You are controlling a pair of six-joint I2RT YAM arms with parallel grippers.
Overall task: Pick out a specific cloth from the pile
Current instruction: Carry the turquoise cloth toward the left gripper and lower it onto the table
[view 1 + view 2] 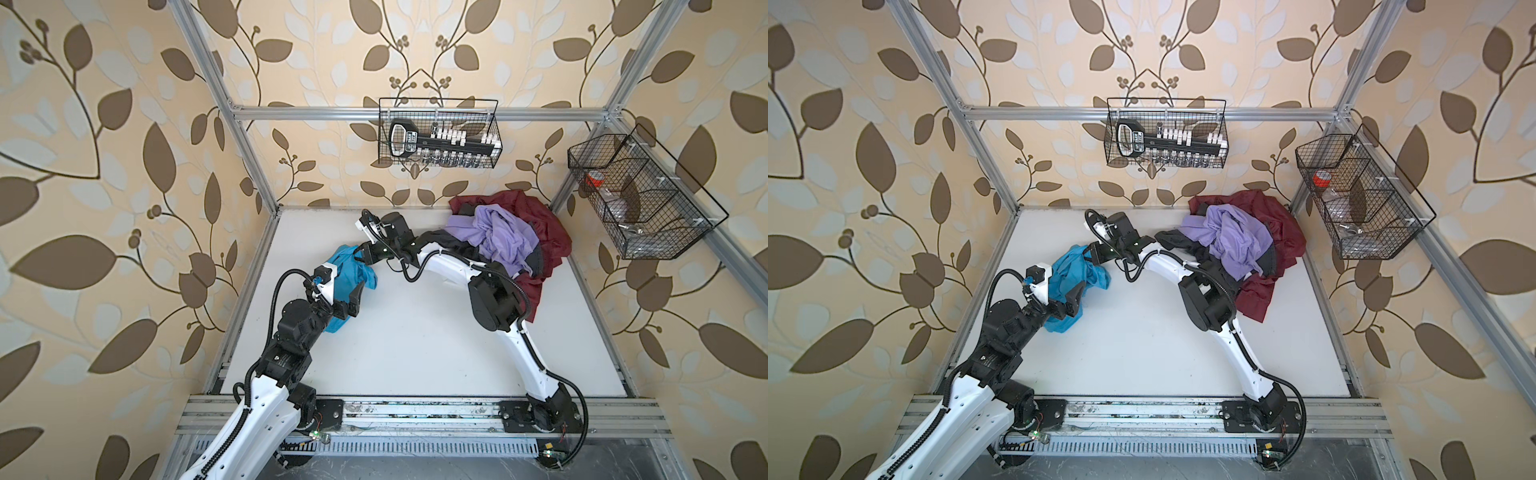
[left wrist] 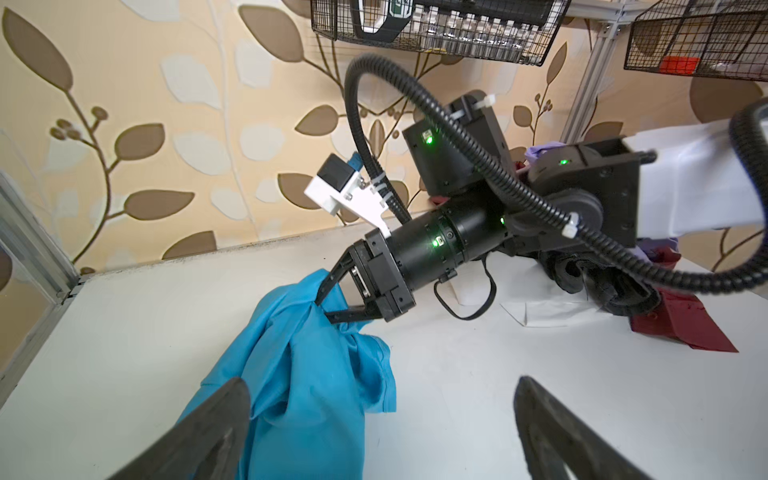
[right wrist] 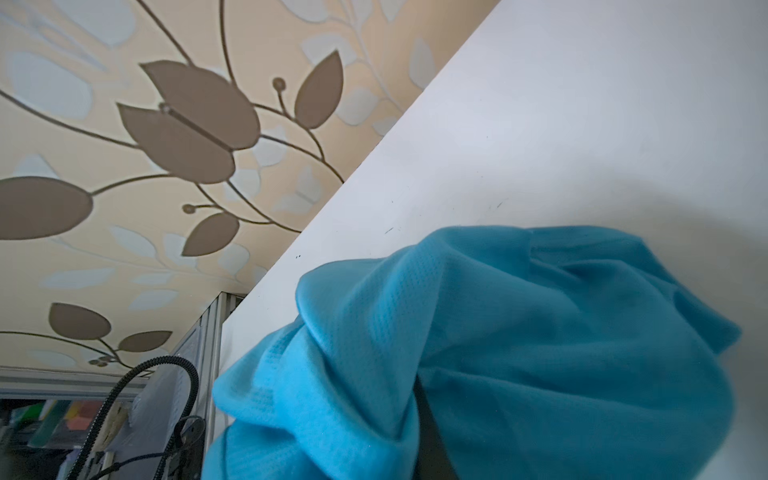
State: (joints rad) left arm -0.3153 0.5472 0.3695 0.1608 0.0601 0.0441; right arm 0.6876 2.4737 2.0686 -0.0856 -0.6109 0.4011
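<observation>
The turquoise cloth [image 1: 349, 274] [image 1: 1084, 274] is off the pile, over the left-middle of the white table [image 1: 415, 340]. My right gripper [image 1: 358, 254] [image 1: 1090, 254] [image 2: 322, 305] reaches across and is shut on the cloth's top fold; in the right wrist view the cloth [image 3: 519, 332] wraps around the gripper [image 3: 428, 415]. The cloth [image 2: 299, 374] hangs down toward the table. My left gripper [image 1: 348, 306] [image 1: 1070, 304] [image 2: 382, 432] stands open at its lower part, one finger [image 2: 208, 436] against the fabric. The pile [image 1: 503, 237] [image 1: 1233, 239], lavender on maroon and dark cloth, lies at the back right.
A wire basket [image 1: 438, 133] with tools hangs on the back wall and another wire basket [image 1: 640, 195] on the right wall. Aluminium frame posts [image 1: 249, 158] stand at the table's corners. The right arm's elbow [image 1: 494, 299] rests beside the pile's maroon edge.
</observation>
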